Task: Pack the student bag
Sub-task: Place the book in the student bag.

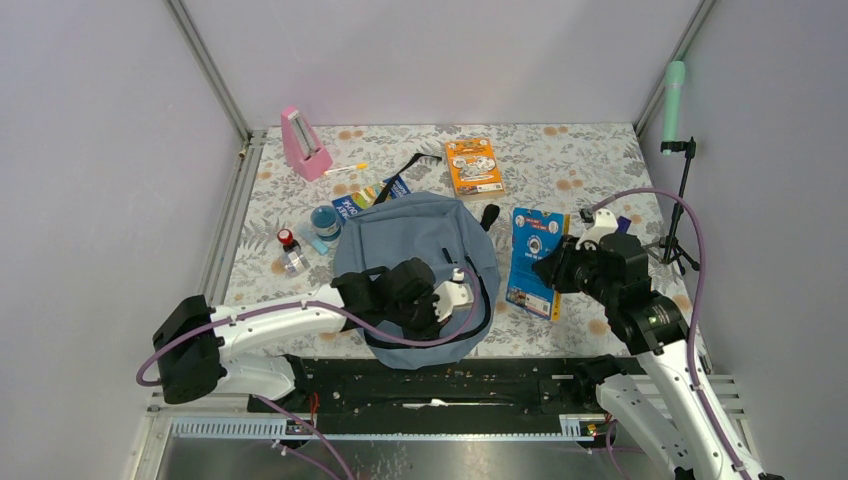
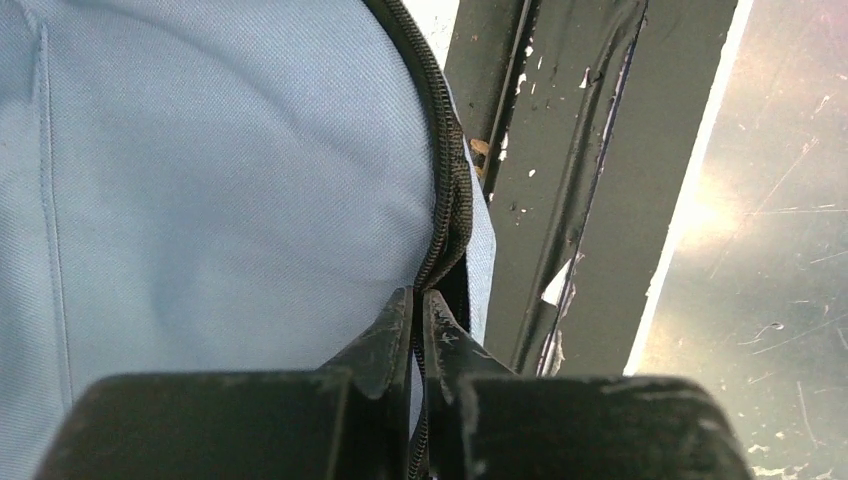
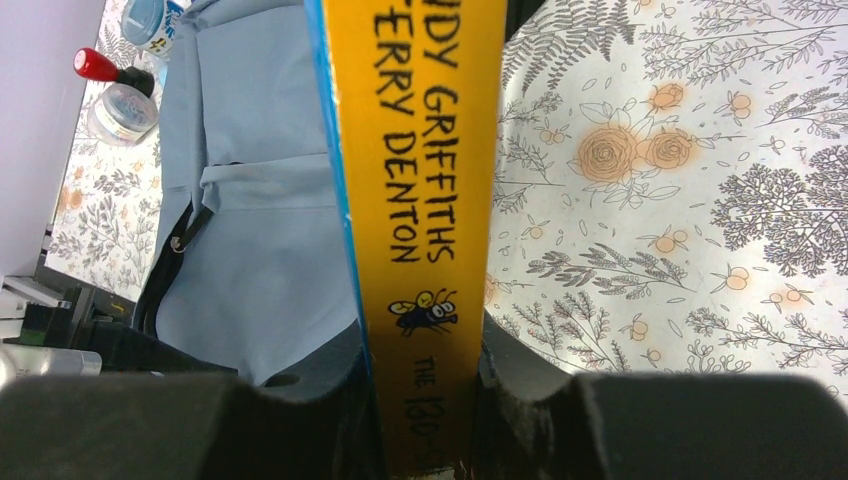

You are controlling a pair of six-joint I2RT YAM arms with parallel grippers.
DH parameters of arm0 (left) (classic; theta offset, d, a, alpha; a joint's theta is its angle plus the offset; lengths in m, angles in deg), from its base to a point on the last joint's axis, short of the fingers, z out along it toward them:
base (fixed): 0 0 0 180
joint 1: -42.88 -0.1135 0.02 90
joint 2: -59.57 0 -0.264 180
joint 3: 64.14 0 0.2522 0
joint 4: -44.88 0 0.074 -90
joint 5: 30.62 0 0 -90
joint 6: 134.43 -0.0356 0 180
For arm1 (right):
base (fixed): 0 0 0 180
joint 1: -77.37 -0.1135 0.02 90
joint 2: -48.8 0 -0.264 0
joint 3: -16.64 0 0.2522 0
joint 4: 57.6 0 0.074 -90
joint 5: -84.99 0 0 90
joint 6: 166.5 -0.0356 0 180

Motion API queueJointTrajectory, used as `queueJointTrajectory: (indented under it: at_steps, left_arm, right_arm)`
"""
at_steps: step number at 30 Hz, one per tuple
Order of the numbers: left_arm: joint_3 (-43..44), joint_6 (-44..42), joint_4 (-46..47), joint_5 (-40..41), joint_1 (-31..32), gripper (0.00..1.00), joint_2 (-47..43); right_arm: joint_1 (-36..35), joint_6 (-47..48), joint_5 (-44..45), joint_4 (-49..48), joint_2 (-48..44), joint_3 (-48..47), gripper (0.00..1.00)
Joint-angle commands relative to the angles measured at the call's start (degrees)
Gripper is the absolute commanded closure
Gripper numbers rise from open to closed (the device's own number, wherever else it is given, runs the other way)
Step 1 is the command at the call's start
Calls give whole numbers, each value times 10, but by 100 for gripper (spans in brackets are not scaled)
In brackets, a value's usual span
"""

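Observation:
The grey-blue student bag (image 1: pixel 410 245) lies flat in the middle of the table, its rounded end toward the arms. My left gripper (image 1: pixel 447 297) is over its near right edge. In the left wrist view the gripper (image 2: pixel 420 300) is shut on the bag's dark zipper (image 2: pixel 455 195). My right gripper (image 1: pixel 556 270) is shut on a blue book (image 1: pixel 535 255) to the right of the bag and holds it up in the air. In the right wrist view the gripper (image 3: pixel 425 350) clamps the book's yellow spine (image 3: pixel 415 150), with the bag (image 3: pixel 260 200) to the left.
An orange book (image 1: pixel 474 166), a pink stand (image 1: pixel 303 143), a pen (image 1: pixel 345 169), a blue booklet (image 1: pixel 370 197), a blue jar (image 1: pixel 324 218) and a red-capped bottle (image 1: pixel 290 250) lie behind and left of the bag. A tripod (image 1: pixel 678 200) stands at the right. A black rail (image 2: pixel 560 150) runs along the near edge.

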Motion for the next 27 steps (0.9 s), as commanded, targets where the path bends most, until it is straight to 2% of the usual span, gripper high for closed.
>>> queueJointTrajectory:
  at_steps: [1,5,13,18,24,27]
  left_arm:
    - [19,5,16,10,2,100,-10]
    - [43,14,17,57,2,100,-29]
    - [125,-4,-6,269,-22,100,-53]
    - [146,12,11,298,-62,100,-62]
    - [187,19,30,324,-88,100,-61]
    - [195,21,46,325,-100,100,-63]
  right_arm:
    - [-2,0,14,-37,-14,-10,100]
    - [-2,-5,-4,-36,-8,-15,100]
    - [-2,-12,-22,23,-7,-65,100]
    - [-2,-34,-68,64,-8,-95,100]
    - [-2,-86,-181,71,0,-85,100]
    - [-2,-139,-271,27,2,-55,100]
